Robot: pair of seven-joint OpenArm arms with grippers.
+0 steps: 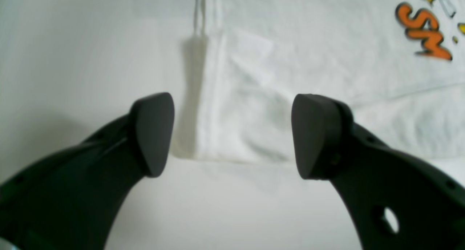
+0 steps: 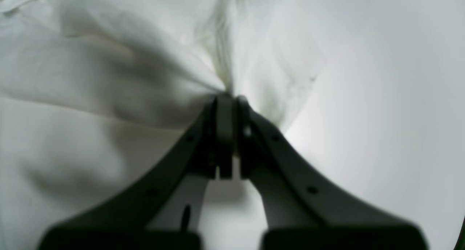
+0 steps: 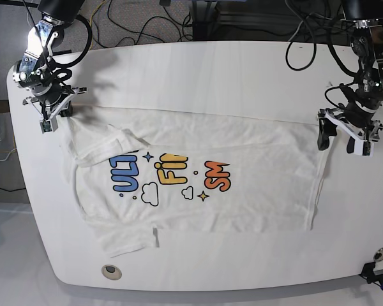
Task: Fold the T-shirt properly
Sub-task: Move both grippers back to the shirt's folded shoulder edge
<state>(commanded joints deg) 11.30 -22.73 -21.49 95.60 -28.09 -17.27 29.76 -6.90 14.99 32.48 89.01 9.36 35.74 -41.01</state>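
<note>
The white T-shirt (image 3: 255,146) lies spread on the white table (image 3: 210,64), its colourful print (image 3: 172,175) facing up. In the base view my right gripper (image 3: 53,115) sits at the shirt's far left corner, shut on a pinch of fabric. The right wrist view shows the cloth (image 2: 109,79) bunching into the closed right gripper (image 2: 229,97). My left gripper (image 3: 342,137) stands open at the shirt's right edge. In the left wrist view, a corner of the shirt (image 1: 290,43) lies beneath the open left gripper (image 1: 234,135), with orange letters (image 1: 423,30) at the upper right.
Cables (image 3: 179,25) run behind the table's far edge. A round grommet (image 3: 112,272) sits near the front left edge. A small black clamp (image 3: 376,264) shows at the front right corner. The shirt's far left part is rumpled and folded over (image 3: 124,239).
</note>
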